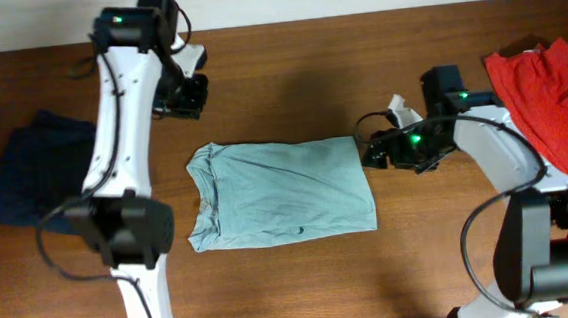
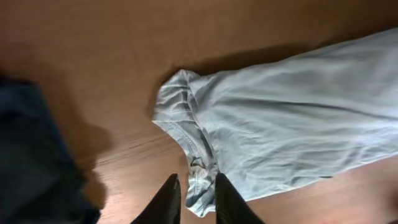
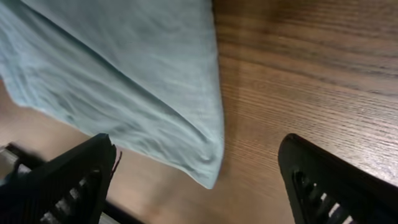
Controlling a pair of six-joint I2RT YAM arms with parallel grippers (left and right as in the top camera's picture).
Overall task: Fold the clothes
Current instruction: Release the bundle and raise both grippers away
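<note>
hovering over the wooden table [image 1: 302, 278], my right claw [image 3: 198, 149] is spread wide and empty just beside the right edge of the clothes [image 1: 281, 192], which lie folded flat mid-table. my left claw [image 2: 196, 190], narrowly parted, grips nothing beyond their upper-left corner.

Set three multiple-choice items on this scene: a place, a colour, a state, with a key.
1. Where does the red garment lie? A) on the floor B) by the right arm C) in a basket
2. What colour is the folded garment in the middle? A) yellow B) black C) pale blue-green
3. How do the right fingers stand? A) wide apart, empty B) shut on cloth C) shut on a cup
Key: 1 B, red cloth sits beside that arm overhead; 2 C, both wrist views show that tint; 3 A, a broad gap shows between them, nothing gripped.
</note>
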